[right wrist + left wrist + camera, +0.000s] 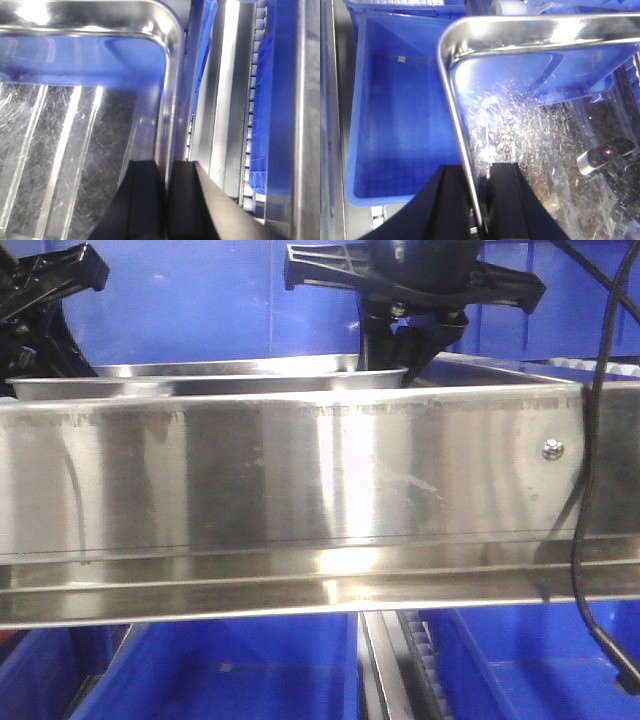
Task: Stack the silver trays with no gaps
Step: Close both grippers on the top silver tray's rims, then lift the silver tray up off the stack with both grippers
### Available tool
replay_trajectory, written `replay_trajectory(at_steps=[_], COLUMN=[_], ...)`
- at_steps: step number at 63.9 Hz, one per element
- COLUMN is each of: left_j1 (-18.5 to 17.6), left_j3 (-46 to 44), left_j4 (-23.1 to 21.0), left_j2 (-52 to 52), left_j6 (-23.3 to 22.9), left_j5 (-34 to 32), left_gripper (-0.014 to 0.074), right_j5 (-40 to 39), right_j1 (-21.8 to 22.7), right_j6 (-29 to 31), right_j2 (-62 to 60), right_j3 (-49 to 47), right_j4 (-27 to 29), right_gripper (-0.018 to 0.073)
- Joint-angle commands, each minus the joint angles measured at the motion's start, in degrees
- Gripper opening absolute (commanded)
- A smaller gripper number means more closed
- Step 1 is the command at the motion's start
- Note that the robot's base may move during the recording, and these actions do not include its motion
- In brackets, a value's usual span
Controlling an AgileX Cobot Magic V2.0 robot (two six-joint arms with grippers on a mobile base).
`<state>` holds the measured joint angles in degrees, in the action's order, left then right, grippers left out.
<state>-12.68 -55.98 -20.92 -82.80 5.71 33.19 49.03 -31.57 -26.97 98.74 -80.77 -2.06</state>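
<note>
The left gripper [474, 171] is clenched on the tray [535, 120]. Its black fingers [445, 205] straddle the out-turned rim, one outside the pan and one inside. The tray hangs tilted over a bin [395, 130], whose floor carries a small pale square [401, 59]. The tray's floor shows fine scratches, blue reflections, brownish specks and a dark shape with a shiny end.

The right gripper [164, 165] pinches a tray rim the same way, just below a rounded corner, with one finger in the pan and one outside. That pan's floor mirrors pale stripes. Beside it run steel strips and the edge of another blue container.

From the front, the tray sits just behind the top of the rail [300, 490], between the two arms. Two shiny edges show there, one just above the other. Whether they belong to one tray or two cannot be told. A screw [552, 449] sits near the rail's right end, and a cable [585, 500] hangs across it. Under the rail are a left bin [220, 675] and a right bin [530, 660]. Too little of their insides shows to tell what they hold.
</note>
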Motion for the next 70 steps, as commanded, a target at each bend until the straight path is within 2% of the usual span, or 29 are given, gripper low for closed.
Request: replay_trajectory(at_steps=[1, 9, 22, 37, 49, 70], left_j1=[-0.4, -0.4, -0.4, -0.4, -0.4, -0.4], left_j3=[-0.3, -0.3, -0.3, -0.3, -0.3, -0.3], left_j4=[0.7, 1.1, 3.7, 3.7, 4.3, 4.1], left_j2=[-0.3, -0.3, -0.3, -0.3, -0.3, 0.4], left_j6=[0.2, 0.2, 0.2, -1.7, -1.5, -1.4], left_j5=[0.4, 0.4, 1.4, 2.4, 3.3, 3.5], left_gripper=[0.0043, -0.0032, -0.0018, -0.0018, -0.0018, -0.0018], right_j5=[2.0, 2.4, 4.4, 4.2, 4.4, 3.9], right_j1=[0.2, 0.2, 0.1, 0.0, -1.6, -3.4], right_j6=[0.7, 0.7, 0.7, -0.6, -2.5, -3.3], right_j2=[0.0, 0.0, 0.0, 0.0, -0.4, -1.7], right_j3=[-0.2, -0.2, -0.2, -0.2, -0.4, -0.4], right_j4=[-1.0, -1.0, -2.5, -3.2, -7.3, -8.8], right_gripper=[-0.0085, -0.0085, -0.0073, -0.0073, -0.0073, -0.0075])
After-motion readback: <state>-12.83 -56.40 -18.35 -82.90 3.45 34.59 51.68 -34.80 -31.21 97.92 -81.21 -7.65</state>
